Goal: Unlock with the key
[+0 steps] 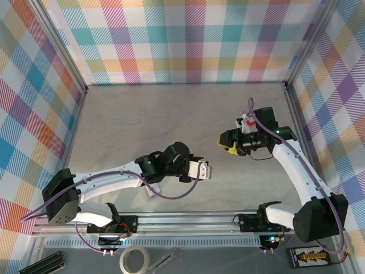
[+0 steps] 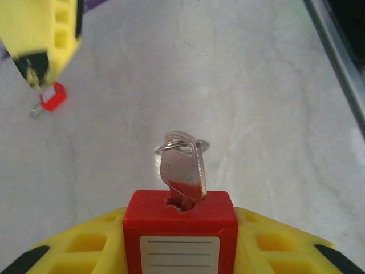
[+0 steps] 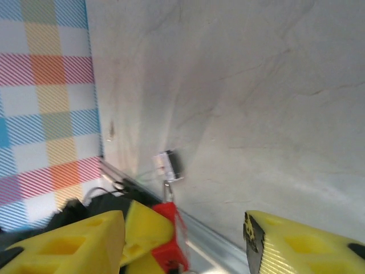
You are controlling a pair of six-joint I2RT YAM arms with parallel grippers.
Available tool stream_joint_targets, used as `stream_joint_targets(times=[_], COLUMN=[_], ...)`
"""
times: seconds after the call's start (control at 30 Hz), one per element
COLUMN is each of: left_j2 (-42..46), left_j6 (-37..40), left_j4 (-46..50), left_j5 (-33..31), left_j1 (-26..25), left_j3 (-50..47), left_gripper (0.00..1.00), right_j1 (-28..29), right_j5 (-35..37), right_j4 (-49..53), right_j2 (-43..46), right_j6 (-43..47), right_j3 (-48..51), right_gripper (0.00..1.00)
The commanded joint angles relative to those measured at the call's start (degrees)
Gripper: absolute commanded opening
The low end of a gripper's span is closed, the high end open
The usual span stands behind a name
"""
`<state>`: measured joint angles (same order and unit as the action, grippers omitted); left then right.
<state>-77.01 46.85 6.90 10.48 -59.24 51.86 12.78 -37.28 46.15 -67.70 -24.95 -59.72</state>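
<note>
A red padlock [image 2: 179, 217] with a white label sits between my left gripper's [image 2: 179, 242] yellow fingers [image 2: 74, 251], which are shut on its sides. A silver key [image 2: 183, 168] on a small ring stands in the keyhole on its top face, tilted a little. In the top view the left gripper [image 1: 199, 170] is near the table's middle and my right gripper [image 1: 229, 142] hovers just up and right of it. In the right wrist view the right gripper [image 3: 182, 245] is open, with the padlock [image 3: 171, 254] and key [image 3: 169, 190] low between its fingers, untouched.
A small red piece with a metal bit [image 2: 51, 97] lies on the grey table beyond the padlock. A metal rail [image 1: 188, 220] runs along the near edge, with a tape roll [image 1: 135, 260] below it. Plaid walls [image 1: 188, 40] enclose the table.
</note>
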Motion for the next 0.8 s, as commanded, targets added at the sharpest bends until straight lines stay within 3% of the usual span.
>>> stream_joint_targets(times=[0.0, 0.13, 0.23, 0.33, 0.47, 0.77], left_j2=[2.2, 2.1, 1.5, 1.4, 0.9, 0.6], left_j6=[-2.8, -3.0, -2.6, -2.2, -1.6, -1.3], left_j4=[6.8, 13.5, 17.3, 19.1, 20.6, 22.1], left_j5=[6.9, 11.3, 12.7, 13.9, 15.3, 16.3], left_j1=[2.3, 4.3, 5.0, 5.8, 6.2, 6.2], left_j3=[3.4, 6.5, 9.0, 10.3, 11.7, 13.0], left_gripper=[0.00, 0.00, 0.00, 0.00, 0.00, 0.00], right_j1=[0.3, 1.8, 7.6, 12.2, 13.2, 18.1], right_j5=[1.9, -7.0, -6.6, -2.9, -3.3, -2.1], right_j4=[-0.2, -13.4, -21.9, -24.8, -25.8, -26.2], right_j2=[2.2, 9.2, 16.6, 22.0, 23.7, 20.7], right_j6=[12.6, 15.0, 20.4, 25.6, 28.4, 31.8], right_j3=[1.8, 8.9, 14.4, 17.9, 20.1, 19.9], right_gripper=[0.60, 0.63, 0.64, 0.68, 0.68, 0.58])
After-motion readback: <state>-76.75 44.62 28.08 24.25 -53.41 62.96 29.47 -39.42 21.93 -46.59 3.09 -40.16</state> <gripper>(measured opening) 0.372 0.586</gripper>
